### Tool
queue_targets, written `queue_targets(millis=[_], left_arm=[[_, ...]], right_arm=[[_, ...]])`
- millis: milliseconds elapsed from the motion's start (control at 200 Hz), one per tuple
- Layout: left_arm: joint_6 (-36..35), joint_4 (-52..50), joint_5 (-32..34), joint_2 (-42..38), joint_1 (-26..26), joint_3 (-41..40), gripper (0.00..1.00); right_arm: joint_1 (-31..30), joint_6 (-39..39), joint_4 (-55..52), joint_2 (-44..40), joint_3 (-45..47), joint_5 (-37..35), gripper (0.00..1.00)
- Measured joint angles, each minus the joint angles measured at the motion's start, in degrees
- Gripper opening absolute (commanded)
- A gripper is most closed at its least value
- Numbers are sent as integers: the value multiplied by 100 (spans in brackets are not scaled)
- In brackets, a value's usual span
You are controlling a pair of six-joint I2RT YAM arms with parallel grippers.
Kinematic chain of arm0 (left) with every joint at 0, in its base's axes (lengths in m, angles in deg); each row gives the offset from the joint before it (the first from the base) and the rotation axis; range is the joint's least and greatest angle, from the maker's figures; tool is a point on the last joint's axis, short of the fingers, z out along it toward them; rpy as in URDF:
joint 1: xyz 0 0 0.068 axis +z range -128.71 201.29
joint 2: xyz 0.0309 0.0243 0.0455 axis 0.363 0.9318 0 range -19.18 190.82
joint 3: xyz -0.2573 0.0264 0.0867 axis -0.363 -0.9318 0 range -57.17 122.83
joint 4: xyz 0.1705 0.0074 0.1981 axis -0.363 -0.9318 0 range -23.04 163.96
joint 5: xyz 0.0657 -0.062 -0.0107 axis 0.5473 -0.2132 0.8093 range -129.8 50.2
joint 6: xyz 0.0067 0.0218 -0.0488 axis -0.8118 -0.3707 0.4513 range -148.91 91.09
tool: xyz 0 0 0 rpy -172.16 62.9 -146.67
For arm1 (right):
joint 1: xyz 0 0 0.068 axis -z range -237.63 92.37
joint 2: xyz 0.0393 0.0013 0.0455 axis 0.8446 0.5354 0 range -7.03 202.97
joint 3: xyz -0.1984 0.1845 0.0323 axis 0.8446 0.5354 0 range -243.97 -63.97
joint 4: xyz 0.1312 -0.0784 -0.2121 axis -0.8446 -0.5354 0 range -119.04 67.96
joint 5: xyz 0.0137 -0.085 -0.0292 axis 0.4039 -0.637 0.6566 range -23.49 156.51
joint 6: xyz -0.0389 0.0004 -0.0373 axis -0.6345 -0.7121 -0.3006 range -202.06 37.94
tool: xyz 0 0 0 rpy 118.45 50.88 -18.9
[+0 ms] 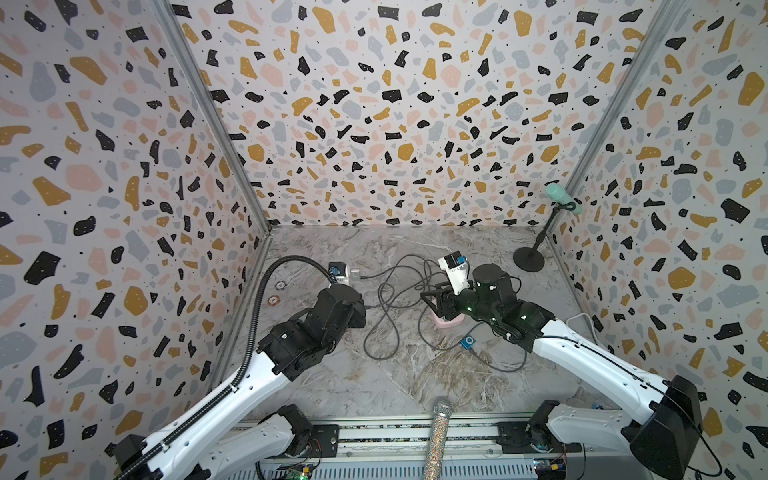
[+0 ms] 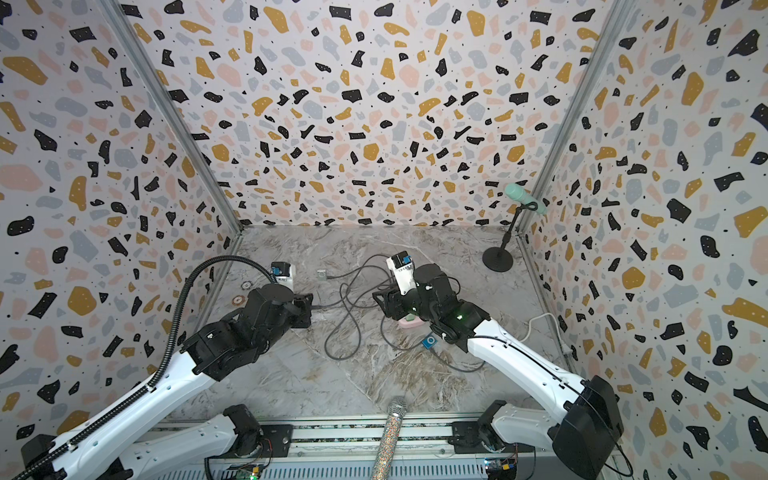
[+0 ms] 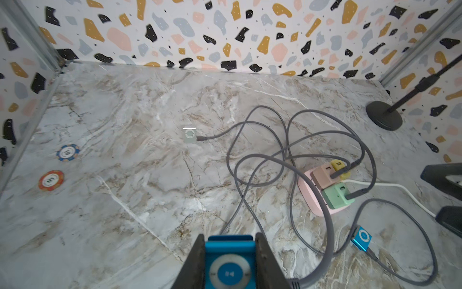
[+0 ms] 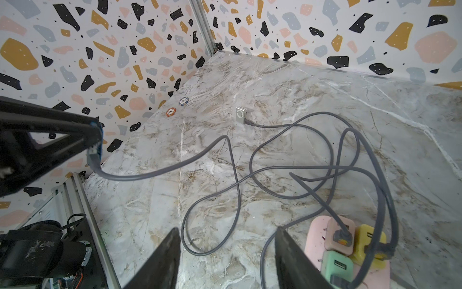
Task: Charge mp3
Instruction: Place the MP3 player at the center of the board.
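1. Left of centre in both top views, the left fingers [image 3: 192, 262] are clamping the blue mp3 player [image 3: 230, 272] by its two side edges, holding it clear above the desk [image 3: 125, 200].
2. A grey cable [image 3: 327, 237] is leaving the player's edge beside one finger and drooping toward mid-frame. Its plug seems to be sitting in the player already, though the socket itself is staying out of sight.
3. The right fingers [image 4: 165, 260] are standing spread with nothing between them. They are hovering just above the pink power strip [image 3: 306, 190] near the centre of the top views, well apart from the held player.
4. The left arm is therefore the nearer one. The player is lying inside its grip, flat face toward the wrist camera. Its long axis seems to be running along the fingers, though the frame edge is cutting it off.
5. The player is showing as a small, slim metal slab with a white control ring, probably hard and slippery. The cable is looking rubbery and springy, looping over itself. The strip is carrying three blocky matte chargers [image 3: 336, 195], each taking a lead. The desk is looking smooth and marble-patterned.
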Motion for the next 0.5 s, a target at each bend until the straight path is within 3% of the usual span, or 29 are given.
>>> queue_targets(millis=[496], left_arm=[[-258, 868, -1766, 807, 2, -1220, 17]], right_arm=[[63, -28, -127, 4, -11, 2, 60]])
